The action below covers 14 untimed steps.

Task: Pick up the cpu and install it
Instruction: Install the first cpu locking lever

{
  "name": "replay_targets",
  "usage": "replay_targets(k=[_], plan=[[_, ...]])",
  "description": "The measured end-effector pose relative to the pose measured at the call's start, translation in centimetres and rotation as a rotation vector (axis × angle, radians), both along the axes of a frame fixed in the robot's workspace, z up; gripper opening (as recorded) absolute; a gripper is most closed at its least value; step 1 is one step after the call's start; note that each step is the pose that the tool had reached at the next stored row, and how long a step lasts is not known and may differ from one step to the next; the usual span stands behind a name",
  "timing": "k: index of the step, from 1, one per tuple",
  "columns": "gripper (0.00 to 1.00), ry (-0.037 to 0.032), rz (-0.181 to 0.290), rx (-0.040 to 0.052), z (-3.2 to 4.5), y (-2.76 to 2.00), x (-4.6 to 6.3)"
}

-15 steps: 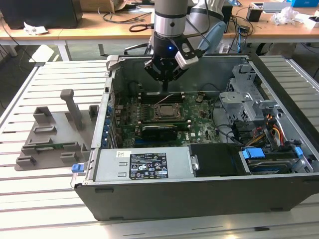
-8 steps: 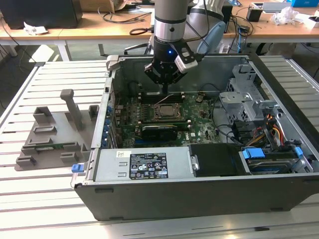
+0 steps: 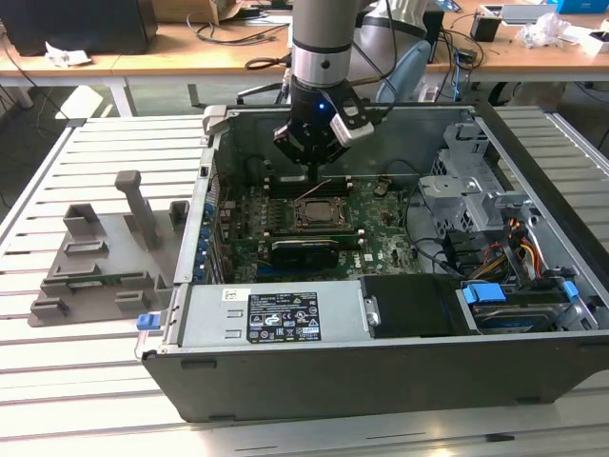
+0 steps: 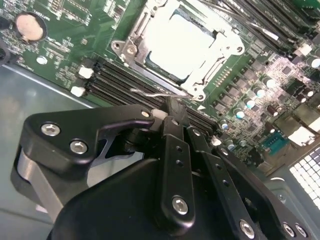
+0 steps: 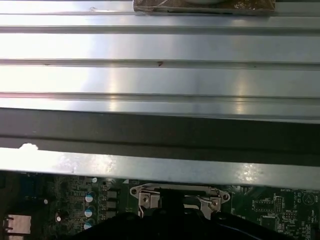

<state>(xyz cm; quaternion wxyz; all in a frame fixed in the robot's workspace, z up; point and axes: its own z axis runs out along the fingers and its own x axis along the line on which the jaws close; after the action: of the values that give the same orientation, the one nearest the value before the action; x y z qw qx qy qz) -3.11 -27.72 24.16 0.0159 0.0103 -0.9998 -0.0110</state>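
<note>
The cpu (image 4: 185,42) lies flat in the socket frame (image 4: 131,49) on the green motherboard (image 4: 75,30), its silver top glaring bright. In the exterior view the cpu (image 3: 318,212) sits mid-board inside the open computer case (image 3: 381,381). My gripper (image 3: 312,177) hangs just above the socket's far edge. Seen from the second wrist view, the gripper (image 4: 173,109) is shut, its black fingertips pressed together beside the socket's thin wire lever (image 4: 150,93). I cannot tell whether the tips touch the lever. The socket frame (image 5: 175,192) peeks in below the case wall in the first wrist view.
A grey plastic fixture plate (image 3: 95,262) with upright posts rests on the slatted table at the exterior view's left. Inside the case are memory slots (image 4: 125,80), a metal drive cage (image 3: 466,190), coloured cables (image 3: 528,243) and a power supply (image 3: 276,314). Case walls (image 5: 160,130) surround the board.
</note>
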Motion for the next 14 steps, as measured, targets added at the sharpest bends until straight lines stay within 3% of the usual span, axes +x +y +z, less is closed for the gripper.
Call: replay_targets(k=[6, 14], plan=[[0.11, 0.0001, 0.0, 0.0069, -0.56, -0.05, -0.9], [0.11, 0.0001, 0.0, 0.0074, -1.89, -0.05, -1.0]])
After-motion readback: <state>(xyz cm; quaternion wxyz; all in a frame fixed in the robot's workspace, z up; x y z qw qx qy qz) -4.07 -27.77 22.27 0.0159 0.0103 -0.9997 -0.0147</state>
